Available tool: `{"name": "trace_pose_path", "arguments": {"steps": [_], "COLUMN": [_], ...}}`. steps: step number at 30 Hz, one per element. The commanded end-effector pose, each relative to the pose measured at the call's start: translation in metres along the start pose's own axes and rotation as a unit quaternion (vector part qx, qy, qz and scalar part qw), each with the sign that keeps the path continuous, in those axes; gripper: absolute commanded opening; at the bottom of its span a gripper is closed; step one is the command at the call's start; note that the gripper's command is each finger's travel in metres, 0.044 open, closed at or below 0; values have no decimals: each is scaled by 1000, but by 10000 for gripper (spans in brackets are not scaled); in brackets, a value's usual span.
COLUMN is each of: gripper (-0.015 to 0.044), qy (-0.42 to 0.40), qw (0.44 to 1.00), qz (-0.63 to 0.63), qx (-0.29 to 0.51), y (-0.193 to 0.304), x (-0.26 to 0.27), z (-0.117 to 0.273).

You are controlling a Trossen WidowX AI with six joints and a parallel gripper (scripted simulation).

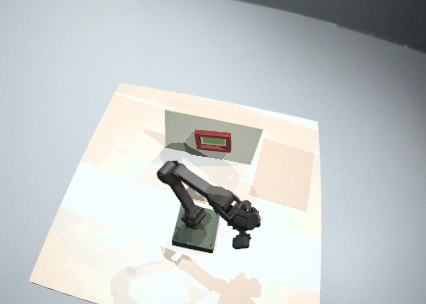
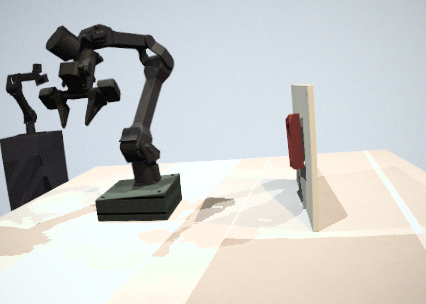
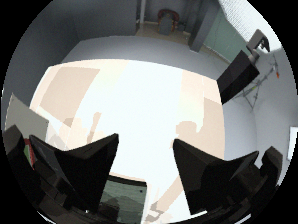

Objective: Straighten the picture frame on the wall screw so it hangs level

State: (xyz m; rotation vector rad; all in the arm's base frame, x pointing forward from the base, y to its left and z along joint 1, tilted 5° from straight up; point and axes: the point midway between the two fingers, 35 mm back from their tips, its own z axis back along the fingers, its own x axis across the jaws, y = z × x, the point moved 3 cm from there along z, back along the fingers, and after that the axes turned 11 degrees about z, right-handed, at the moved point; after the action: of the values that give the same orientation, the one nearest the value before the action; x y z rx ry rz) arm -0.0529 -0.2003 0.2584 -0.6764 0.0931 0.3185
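Note:
The red picture frame (image 1: 213,133) (image 2: 295,141) (image 3: 31,155) with a green picture hangs on the front of the upright pale panel (image 1: 175,126) (image 2: 314,194) (image 3: 22,117). In the top view its edges slope less than the panel's, so its right end looks higher relative to the panel. The screw and the notched strip are hidden. My gripper (image 2: 75,125) (image 3: 147,140) is open with nothing between its fingers. It points down, high above the table, on the far side of the arm's base from the panel, well away from the frame.
The arm's dark green base (image 1: 195,236) (image 2: 137,201) (image 3: 122,200) stands on the table (image 1: 290,249) (image 2: 280,279) (image 3: 150,95) between my gripper and the panel. A dark pedestal (image 2: 35,164) (image 3: 237,77) with another small arm stands beyond the table.

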Motion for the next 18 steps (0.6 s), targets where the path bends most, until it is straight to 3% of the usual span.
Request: {"name": "trace_pose_path", "arguments": {"steps": [1,10,18], "gripper": [260,260,260], "qy": [-25,-145,-302], "qw": [999,979,932], "qz": [-6,-40,-87], "qx": [-44,-141,-182], "y": [-17,-45,-43], "x": [28,115,197], "z": [-9,-15,5]}}
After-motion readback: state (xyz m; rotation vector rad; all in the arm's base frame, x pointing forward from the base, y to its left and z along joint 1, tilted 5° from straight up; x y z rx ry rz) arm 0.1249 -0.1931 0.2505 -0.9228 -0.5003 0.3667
